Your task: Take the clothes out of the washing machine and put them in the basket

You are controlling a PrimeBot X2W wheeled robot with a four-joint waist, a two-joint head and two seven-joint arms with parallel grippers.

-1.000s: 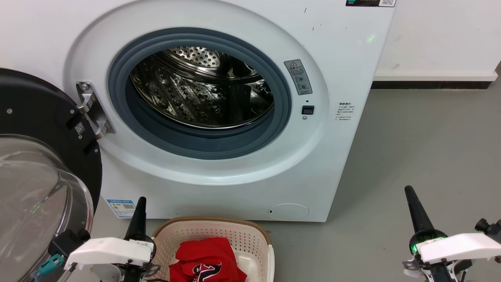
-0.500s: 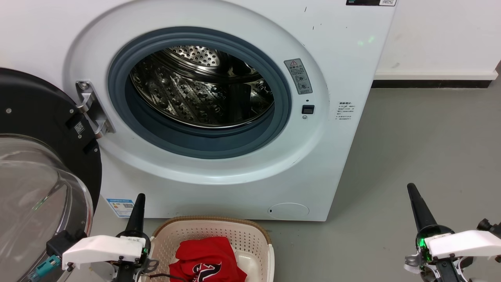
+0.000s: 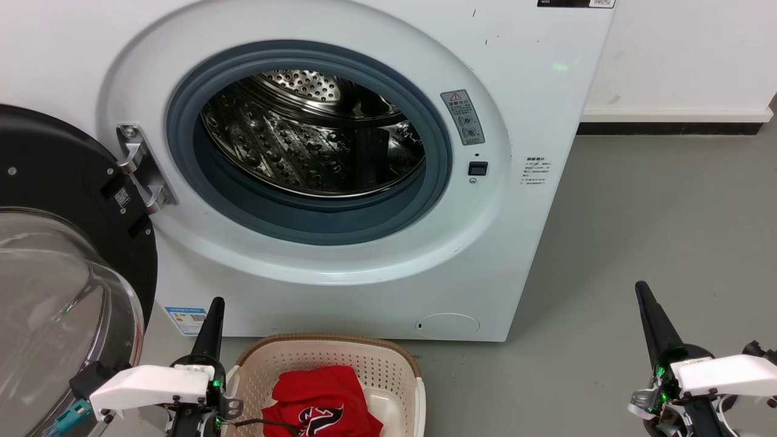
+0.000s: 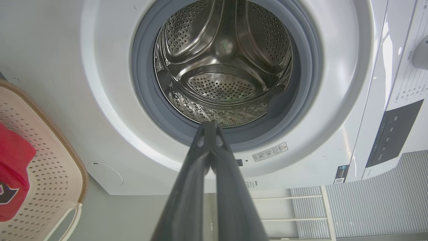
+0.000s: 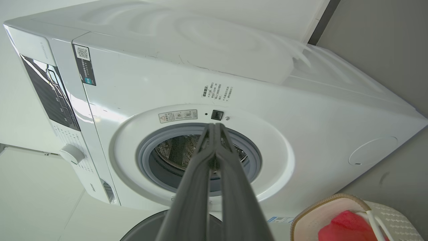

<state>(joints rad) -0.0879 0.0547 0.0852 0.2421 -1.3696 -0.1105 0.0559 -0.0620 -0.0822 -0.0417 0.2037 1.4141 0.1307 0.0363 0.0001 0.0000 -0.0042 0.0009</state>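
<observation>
The washing machine [image 3: 534, 200] stands with its door [image 3: 61, 182] swung wide to the left and its steel drum [image 3: 315, 139] showing no garment, so the unloading looks finished. The red clothes [image 3: 322, 391] lie bunched in the basket [image 3: 328, 340] on the floor [image 3: 637, 212] just before the machine, logo [image 3: 318, 419] up, with no clear long axis. The left gripper [image 3: 215, 306] and right gripper [image 3: 642, 291] hover low, fingers pressed together and empty, pointing at the machine.

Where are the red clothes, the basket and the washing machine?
red clothes [image 3: 315, 385]: head view, on the red cloth above the logo.
basket [image 3: 328, 337]: head view, on its brown back rim.
washing machine [image 3: 309, 145]: head view, on the shiny drum inside its port.
</observation>
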